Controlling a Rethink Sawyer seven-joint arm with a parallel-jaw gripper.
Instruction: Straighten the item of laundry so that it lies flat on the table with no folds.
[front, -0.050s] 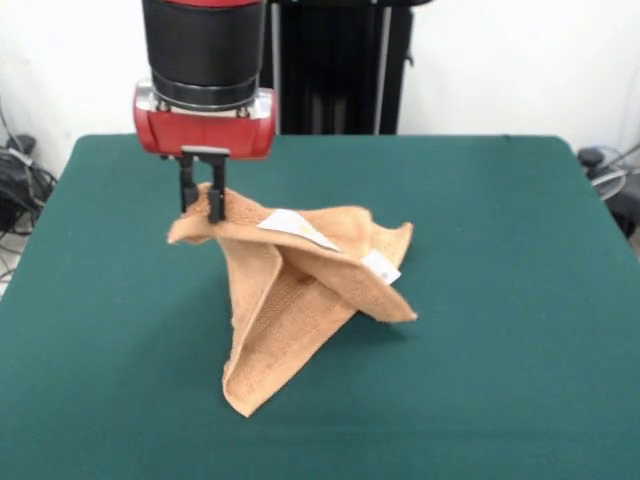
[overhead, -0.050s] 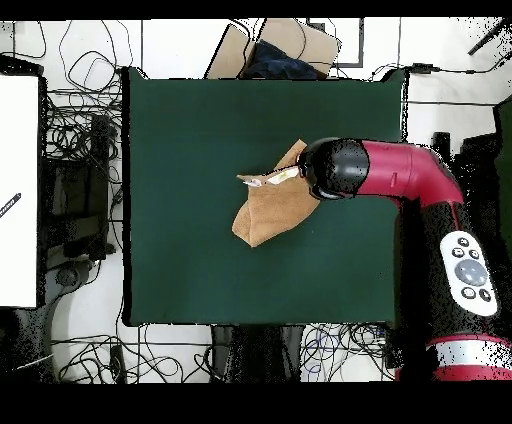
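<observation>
My claw (front, -0.050s: 202, 203) is pinched shut on one corner of the orange towel (front, -0.050s: 300, 300) and holds that corner up in the air. The other parts hang down like a little tent, and the low tip lies on the green table (front, -0.050s: 500, 250). Two white tags (front, -0.050s: 300, 228) show on top. The towel sits near the middle of the table.
</observation>
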